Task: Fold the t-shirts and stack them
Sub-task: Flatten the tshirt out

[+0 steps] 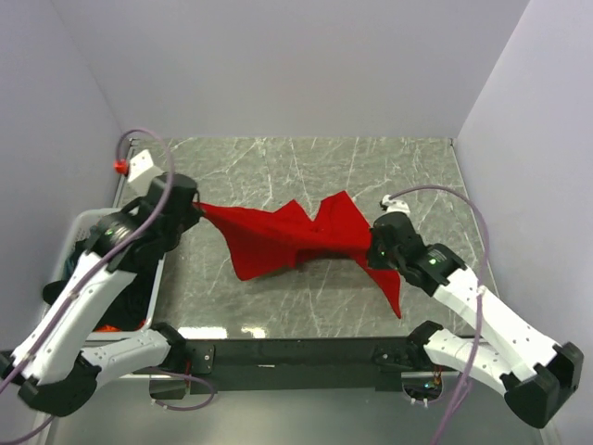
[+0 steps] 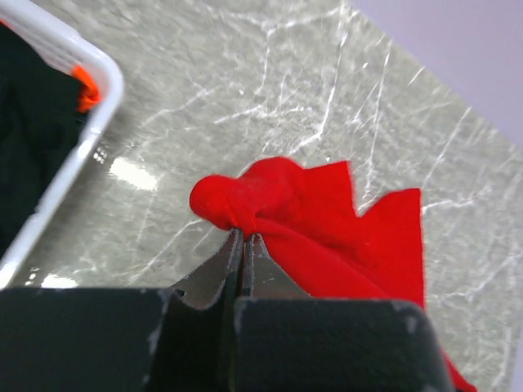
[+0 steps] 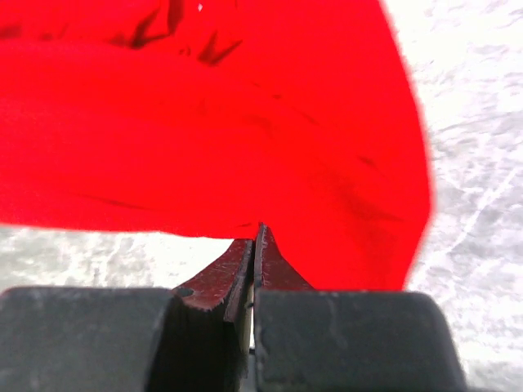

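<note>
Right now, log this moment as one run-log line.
left hand: shut on red t-shirt | right hand: shut on red t-shirt | red t-shirt: stretched between both hands over table

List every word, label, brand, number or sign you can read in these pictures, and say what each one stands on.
No text can be read in any view.
The red shirt is plain, with no print or tag showing.
The white basket, the black cloth in it and the marble table bear no lettering.
The left end effector and right end effector, both shut on the shirt, show no markings.
</note>
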You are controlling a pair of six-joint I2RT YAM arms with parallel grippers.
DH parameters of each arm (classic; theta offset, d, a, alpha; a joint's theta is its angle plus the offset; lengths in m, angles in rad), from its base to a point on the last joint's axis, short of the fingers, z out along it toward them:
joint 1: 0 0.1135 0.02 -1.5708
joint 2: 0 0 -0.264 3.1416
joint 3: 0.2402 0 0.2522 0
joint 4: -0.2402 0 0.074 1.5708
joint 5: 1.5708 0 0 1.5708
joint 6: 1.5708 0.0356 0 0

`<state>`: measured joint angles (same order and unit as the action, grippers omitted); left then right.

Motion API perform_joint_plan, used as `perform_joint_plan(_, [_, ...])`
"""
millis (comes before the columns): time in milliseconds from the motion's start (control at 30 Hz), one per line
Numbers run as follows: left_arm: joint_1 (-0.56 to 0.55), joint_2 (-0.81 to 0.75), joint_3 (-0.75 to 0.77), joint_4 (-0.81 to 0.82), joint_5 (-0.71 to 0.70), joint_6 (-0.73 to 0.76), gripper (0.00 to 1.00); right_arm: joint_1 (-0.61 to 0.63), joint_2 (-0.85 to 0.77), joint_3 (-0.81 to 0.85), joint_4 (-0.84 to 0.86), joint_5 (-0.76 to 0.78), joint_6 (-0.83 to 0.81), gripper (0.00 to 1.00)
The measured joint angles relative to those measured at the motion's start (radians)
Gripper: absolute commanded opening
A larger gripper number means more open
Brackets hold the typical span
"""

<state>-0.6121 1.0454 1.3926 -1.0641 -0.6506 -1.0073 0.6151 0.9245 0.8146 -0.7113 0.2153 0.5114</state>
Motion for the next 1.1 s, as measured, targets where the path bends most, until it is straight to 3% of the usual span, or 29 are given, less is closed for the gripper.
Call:
perform_joint_plan(267, [0.0,-0.064,0.195,-0.145,-0.048,0.001,0.04,-0.031,-0.044,0.175,-0.121,-0.009,-0.04,0.0])
perform_joint_plan(533, [0.002,-0.086,0.152,-0.008,-0.067,0.145,0.09,-0.097,0.041,0.253,-0.126,-0.077,-0.1,0.0])
perform_joint_plan(667, [0.079,0.049,0.079,0.147,-0.039,0.238,0.09,-0.199,0.199,0.253,-0.088,-0.143,-0.122,0.0])
perform_joint_plan(833, [0.217,0.332,0.04,0.373,0.068,0.335,0.09,-0.309,0.412,0.265,-0.025,-0.184,-0.134,0.0])
perform_joint_plan(900, [0.25,0.468,0.074,0.437,0.117,0.367,0.11,-0.334,0.503,0.307,-0.016,-0.185,-0.129,0.08])
perform_joint_plan(933, [0.259,0.527,0.11,0.444,0.133,0.381,0.13,-0.345,0.552,0.338,-0.01,-0.183,-0.122,0.11])
perform_joint_plan(1033, [0.277,0.732,0.264,0.507,0.183,0.422,0.35,-0.366,0.671,0.424,0.016,-0.171,-0.104,0.3])
perform_joint_plan(1067, [0.28,0.787,0.311,0.518,0.198,0.426,0.53,-0.37,0.702,0.449,0.023,-0.167,-0.097,0.42])
perform_joint_plan(1100, [0.282,0.824,0.339,0.531,0.213,0.436,0.64,-0.374,0.726,0.467,0.031,-0.164,-0.085,0.48])
